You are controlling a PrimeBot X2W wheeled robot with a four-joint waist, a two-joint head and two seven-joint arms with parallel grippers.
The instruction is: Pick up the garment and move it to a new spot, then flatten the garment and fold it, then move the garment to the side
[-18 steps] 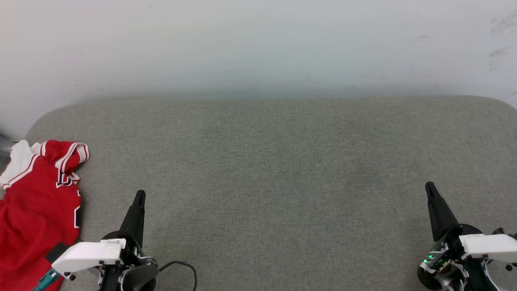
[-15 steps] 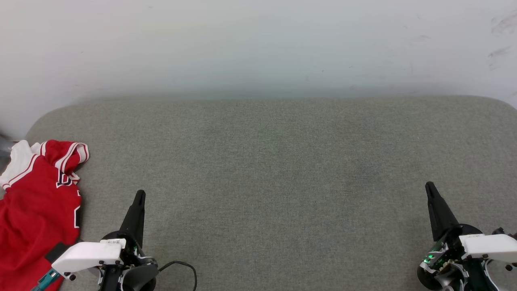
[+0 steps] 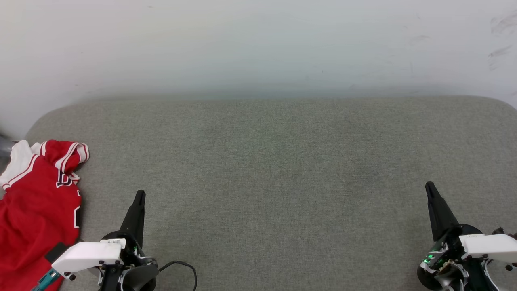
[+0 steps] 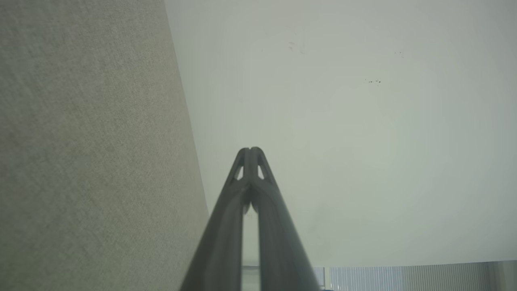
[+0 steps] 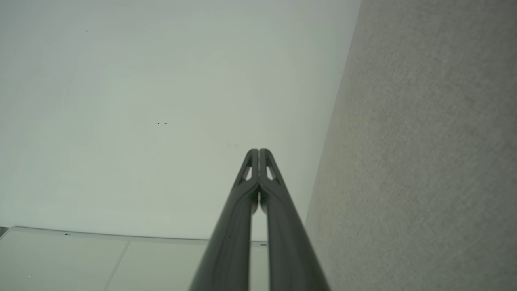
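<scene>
Plainly, a grey fabric-covered counter (image 3: 266,169) with rounded corners stands against a pale wall (image 3: 258,44), which is faintly scuffed at the right. The left tool (image 3: 139,195) and right tool (image 3: 429,186) sit over the near corners, each with its fingers pinched fully together and gripping nothing. The red garment (image 3: 36,210) lies crumpled at the counter's left edge, near the left tool but apart from it

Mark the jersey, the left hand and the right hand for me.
jersey (image 3: 36,214), head view, on its red body panel.
left hand (image 3: 139,195), head view, at its closed fingertips.
right hand (image 3: 429,186), head view, at its closed fingertips.
</scene>
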